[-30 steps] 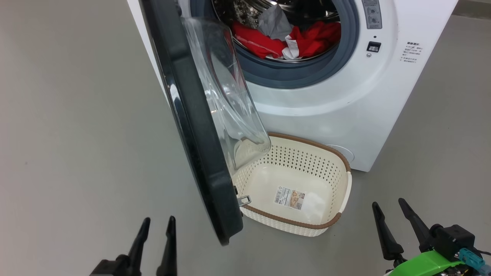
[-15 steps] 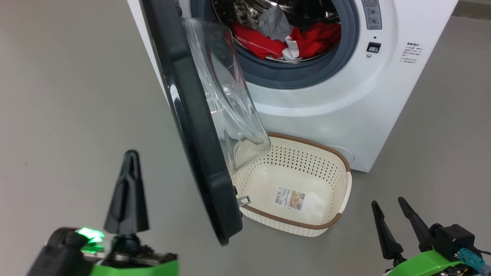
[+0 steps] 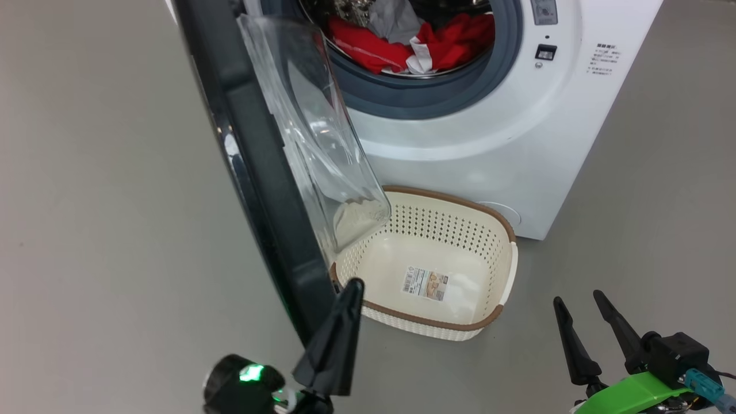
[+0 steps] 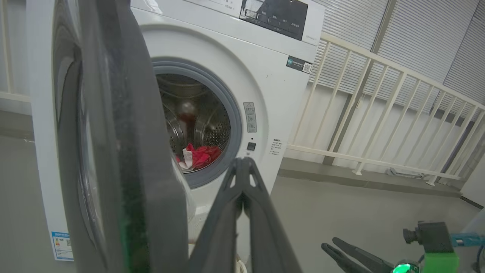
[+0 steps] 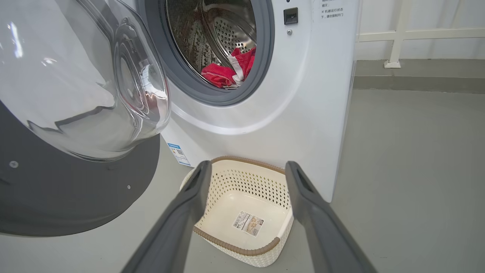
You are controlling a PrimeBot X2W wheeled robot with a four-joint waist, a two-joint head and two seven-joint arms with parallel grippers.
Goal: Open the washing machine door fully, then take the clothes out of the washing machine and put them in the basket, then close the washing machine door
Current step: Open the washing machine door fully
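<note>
The washing machine [image 3: 489,149] stands with the washing machine door [image 3: 259,172] swung out about halfway, edge-on to my head view. Its glass bowl hangs over the basket [image 3: 448,199], which sits on the floor below the opening and holds nothing. The clothes [image 3: 454,40], red with white trim plus a grey piece [image 3: 391,20], lie in the drum. My left gripper [image 3: 353,286] is shut on nothing, its tip by the door's lower edge on the inner side; I cannot tell if it touches. My right gripper [image 3: 577,297] is open, low at the right, pointing at the basket [image 5: 235,248].
Grey floor spreads left of the door and right of the machine. A cream railing [image 4: 379,94] runs behind the machine's right side. In the left wrist view the door's black ring [image 4: 113,151] stands close at the left of my shut fingers [image 4: 242,178].
My left gripper has shut and swung up and right, from the lower left to the door's bottom edge. The head camera has shifted a little. The right gripper has stayed put.
</note>
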